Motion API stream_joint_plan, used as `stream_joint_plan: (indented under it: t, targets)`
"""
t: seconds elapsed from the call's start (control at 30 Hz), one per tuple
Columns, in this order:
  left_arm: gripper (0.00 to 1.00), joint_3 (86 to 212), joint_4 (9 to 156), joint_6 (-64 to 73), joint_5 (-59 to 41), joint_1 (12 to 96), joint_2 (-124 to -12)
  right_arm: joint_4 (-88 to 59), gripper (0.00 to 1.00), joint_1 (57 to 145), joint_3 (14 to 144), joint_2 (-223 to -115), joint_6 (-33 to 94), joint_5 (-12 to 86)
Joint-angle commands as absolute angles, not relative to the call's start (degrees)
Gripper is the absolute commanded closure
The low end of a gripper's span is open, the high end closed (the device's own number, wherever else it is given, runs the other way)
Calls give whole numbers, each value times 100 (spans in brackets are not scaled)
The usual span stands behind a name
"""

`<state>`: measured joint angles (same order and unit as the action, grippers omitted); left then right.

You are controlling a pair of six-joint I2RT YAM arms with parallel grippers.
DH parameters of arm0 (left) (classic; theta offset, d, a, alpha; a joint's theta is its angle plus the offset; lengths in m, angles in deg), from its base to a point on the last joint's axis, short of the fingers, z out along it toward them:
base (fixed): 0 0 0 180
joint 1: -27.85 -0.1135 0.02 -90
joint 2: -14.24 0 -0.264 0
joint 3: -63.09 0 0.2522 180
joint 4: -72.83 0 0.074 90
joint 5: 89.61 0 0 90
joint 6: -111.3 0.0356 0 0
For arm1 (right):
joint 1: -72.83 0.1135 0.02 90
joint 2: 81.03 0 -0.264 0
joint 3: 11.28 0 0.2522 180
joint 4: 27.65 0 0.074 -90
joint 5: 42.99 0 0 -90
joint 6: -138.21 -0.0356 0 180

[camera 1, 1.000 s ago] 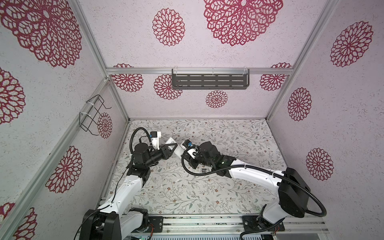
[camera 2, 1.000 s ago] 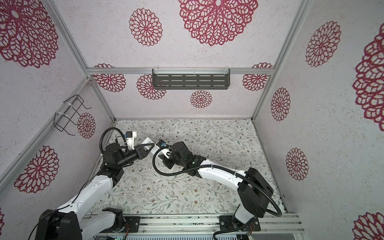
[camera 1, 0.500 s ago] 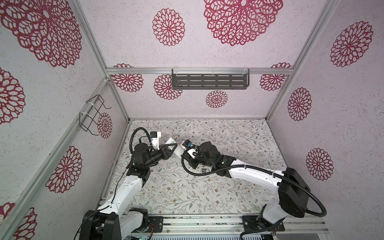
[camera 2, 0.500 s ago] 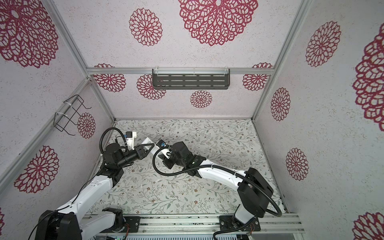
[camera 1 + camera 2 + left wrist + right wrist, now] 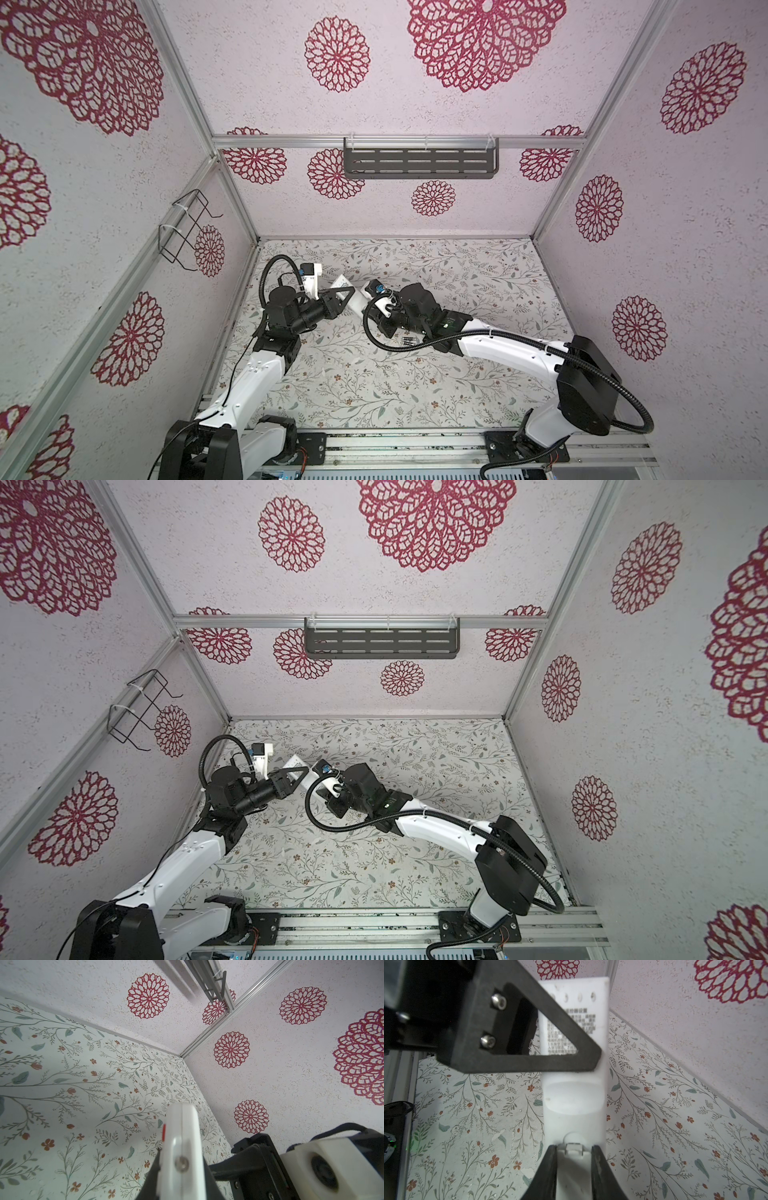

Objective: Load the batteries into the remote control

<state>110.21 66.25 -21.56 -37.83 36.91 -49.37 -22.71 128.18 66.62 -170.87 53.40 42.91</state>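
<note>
A: Where's the remote control (image 5: 575, 1103)?

B: Off the table (image 5: 457, 270), bridging both grippers. The left gripper (image 5: 349, 292) is clamped tight on its faces near the label end. The right gripper (image 5: 574, 1157) is narrowly closed on the sides of the battery cover, at the latch (image 5: 574, 1146).

A: Handling?

B: Light, stiff, smooth plastic, I'd judge. It could slip, so hold the edges clear of the cover. The batteries (image 5: 409, 341) lie on the table behind the right gripper, under its arm; they look small and likely to roll.
</note>
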Motion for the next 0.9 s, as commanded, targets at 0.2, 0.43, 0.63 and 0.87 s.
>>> stream_joint_plan:
  t: [0.2,0.43,0.63,0.87]
  targets:
    - [89,11078,6560,-2054,-3767,3693,-4957,-2593,73,12894,6610,-16609,5422,4384]
    - [89,11079,6620,-2019,-3735,3693,-4959,-2546,73,12869,6605,-16533,5402,4556]
    - [89,11053,6596,-2045,-3740,3701,-4992,-2177,73,12582,6570,-16435,5194,4855]
    - [89,11060,6545,-2071,-3775,3699,-5016,-1303,73,11862,6583,-16457,4594,5155]
